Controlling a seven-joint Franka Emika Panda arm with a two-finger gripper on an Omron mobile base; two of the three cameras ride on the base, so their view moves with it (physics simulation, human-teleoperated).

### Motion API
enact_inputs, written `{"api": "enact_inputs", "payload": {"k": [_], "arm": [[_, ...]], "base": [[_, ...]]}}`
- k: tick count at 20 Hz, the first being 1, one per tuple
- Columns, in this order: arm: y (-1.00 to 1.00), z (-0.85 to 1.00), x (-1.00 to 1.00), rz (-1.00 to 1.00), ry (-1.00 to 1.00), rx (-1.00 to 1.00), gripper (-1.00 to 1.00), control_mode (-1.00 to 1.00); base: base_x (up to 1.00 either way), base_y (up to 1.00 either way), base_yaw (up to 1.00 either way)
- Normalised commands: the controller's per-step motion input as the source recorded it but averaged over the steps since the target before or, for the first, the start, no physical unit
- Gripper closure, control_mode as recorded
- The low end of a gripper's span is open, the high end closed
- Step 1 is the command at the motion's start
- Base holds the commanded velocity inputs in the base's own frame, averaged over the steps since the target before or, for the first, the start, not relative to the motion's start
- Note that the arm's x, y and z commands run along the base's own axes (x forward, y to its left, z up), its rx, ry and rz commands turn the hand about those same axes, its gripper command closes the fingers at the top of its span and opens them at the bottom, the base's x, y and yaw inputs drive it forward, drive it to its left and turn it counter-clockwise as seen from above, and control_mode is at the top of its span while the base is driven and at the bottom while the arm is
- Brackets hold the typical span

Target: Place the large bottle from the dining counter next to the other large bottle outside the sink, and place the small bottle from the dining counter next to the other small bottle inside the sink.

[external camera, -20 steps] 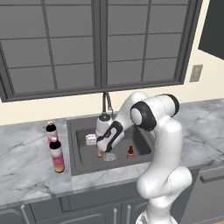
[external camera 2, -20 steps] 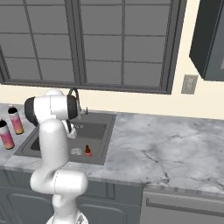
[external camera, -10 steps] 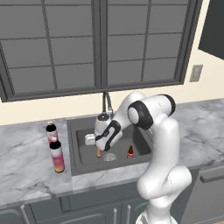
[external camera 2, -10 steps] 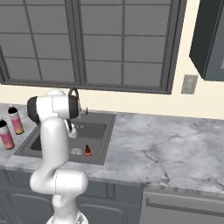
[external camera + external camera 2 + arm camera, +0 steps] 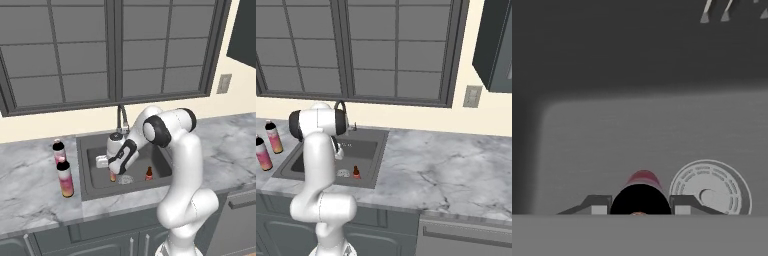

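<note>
You have the end effector (image 5: 113, 172) down inside the sink (image 5: 95, 186), its fingers (image 5: 598, 205) drawn in narrow on either side of a small bottle (image 5: 641, 192) with a black cap and a red body, so it is gripping that bottle. In the hand view the bottle stands between the two tips, just beside the round drain (image 5: 711, 187) on the grey basin floor. From the left base view you can see the bottle's lower part below the hand, near the drain and close to the other small bottle (image 5: 148, 173), which stands upright in the basin, apart from the held one. The two large bottles (image 5: 65, 179) stand side by side on the marble bench (image 5: 30, 200) to the left of the sink, well apart from the end effector. The faucet (image 5: 120, 118) rises behind the arm.
</note>
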Motion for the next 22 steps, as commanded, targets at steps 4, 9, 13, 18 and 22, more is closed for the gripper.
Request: {"api": "enact_inputs", "payload": {"k": [4,9,13,18,22], "arm": [[0.01,-0.23,0.0,0.0,0.0,0.0,1.0,-1.0],[0.0,-0.02,0.0,0.0,0.0,0.0,1.0,-1.0],[0.0,0.0,0.0,0.0,0.0,0.0,-1.0,-1.0],[0.0,0.0,0.0,0.0,0.0,0.0,-1.0,-1.0],[0.0,0.0,0.0,0.0,0.0,0.0,-1.0,-1.0]], "base": [[0.0,0.0,0.0],[0.0,0.0,0.0],[0.0,0.0,0.0],[0.0,0.0,0.0],[0.0,0.0,0.0]]}}
